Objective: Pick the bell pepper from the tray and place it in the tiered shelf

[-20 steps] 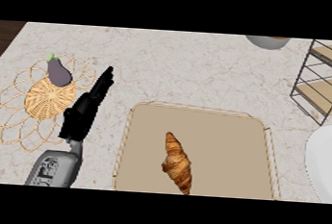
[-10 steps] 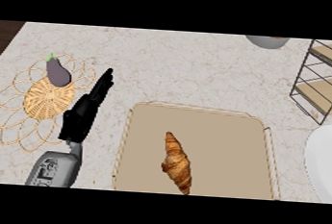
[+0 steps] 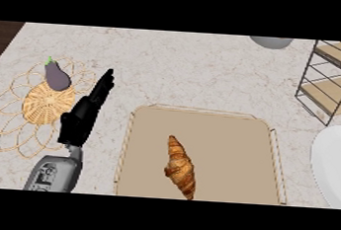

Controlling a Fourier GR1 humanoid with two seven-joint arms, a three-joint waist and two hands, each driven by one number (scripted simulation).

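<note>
On the flat tan rectangular tray [image 3: 230,140] lies a golden-brown croissant [image 3: 179,166], lengthwise near the tray's middle. No bell pepper shows there or on the part of the black wire tiered shelf [image 3: 335,80] in view, up and right of the tray. Any pick from this tray would, I judge, go best with fingers closing across the pastry's thick middle, lifted level. The shelf is well apart from the tray, on the side away from the left hand [image 3: 84,115]. That hand hovers just left of the tray, forearm slanting up, fingers straight and together, holding nothing. Further left, a purple eggplant [image 3: 56,75] sits on a woven wicker mat [image 3: 35,109].
</note>
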